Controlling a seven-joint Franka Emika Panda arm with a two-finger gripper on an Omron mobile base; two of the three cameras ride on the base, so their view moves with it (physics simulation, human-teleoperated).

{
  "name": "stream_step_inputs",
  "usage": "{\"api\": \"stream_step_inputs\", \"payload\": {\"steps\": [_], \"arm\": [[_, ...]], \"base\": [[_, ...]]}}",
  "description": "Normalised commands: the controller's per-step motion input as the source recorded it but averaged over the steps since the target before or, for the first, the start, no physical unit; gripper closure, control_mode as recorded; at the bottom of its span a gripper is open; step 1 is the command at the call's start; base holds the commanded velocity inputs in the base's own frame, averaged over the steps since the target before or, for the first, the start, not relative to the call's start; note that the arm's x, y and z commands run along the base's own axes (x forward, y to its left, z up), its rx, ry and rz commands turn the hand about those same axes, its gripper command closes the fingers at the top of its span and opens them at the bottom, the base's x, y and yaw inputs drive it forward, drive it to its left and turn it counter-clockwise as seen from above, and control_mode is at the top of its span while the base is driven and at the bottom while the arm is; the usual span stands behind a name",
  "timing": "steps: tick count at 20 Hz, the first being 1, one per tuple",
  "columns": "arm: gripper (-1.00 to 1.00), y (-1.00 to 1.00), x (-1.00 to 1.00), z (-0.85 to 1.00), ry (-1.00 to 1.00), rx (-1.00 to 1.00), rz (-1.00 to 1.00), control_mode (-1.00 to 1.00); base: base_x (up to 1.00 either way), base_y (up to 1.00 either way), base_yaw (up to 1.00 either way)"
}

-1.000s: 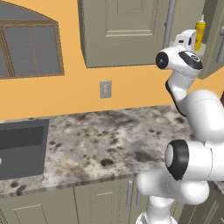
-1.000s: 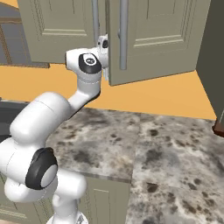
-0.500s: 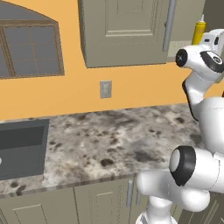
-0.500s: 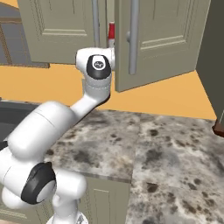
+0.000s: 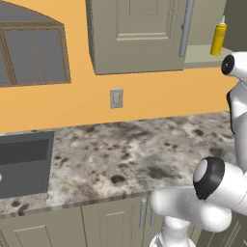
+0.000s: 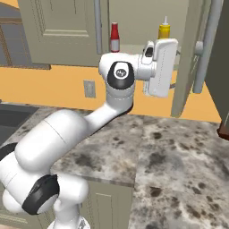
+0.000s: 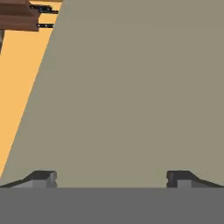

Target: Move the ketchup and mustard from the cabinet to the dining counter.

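- Now your tool [image 7: 111, 178] stands open with nothing between its tips; in the hand view the two tips sit wide apart against a flat olive-grey panel.
- From the right base view, the hand is raised in front of the open cabinet [image 6: 67, 31], just beside the swung-out door [image 6: 190, 58].
- You can see the ketchup [image 6: 114, 37] upright on the cabinet shelf, left of the mustard [image 6: 164, 30], well apart from it.
- The mustard stands upright too, right behind the top of the hand.
- Below you, the granite desk [image 5: 125, 154] runs along the orange wall, with a sink [image 5: 24, 164] at its left.
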Motion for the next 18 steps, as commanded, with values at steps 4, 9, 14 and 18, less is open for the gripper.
{"api": "stream_step_inputs", "payload": {"steps": [4,9,14,18], "arm": [[-1.00,-0.59,-0.02,-0.05,0.00,0.05,-0.01,-1.00],[-1.00,0.13,-0.28,0.00,-0.05,0.04,0.01,-1.00],[-1.00,0.85,-0.50,0.04,-0.21,0.08,0.01,-1.00],[-1.00,1.00,-0.36,0.03,-0.27,0.22,0.01,-1.00]], "base": [[0.00,0.00,0.00],[0.00,0.00,0.00],[0.00,0.00,0.00],[0.00,0.00,0.00]]}}
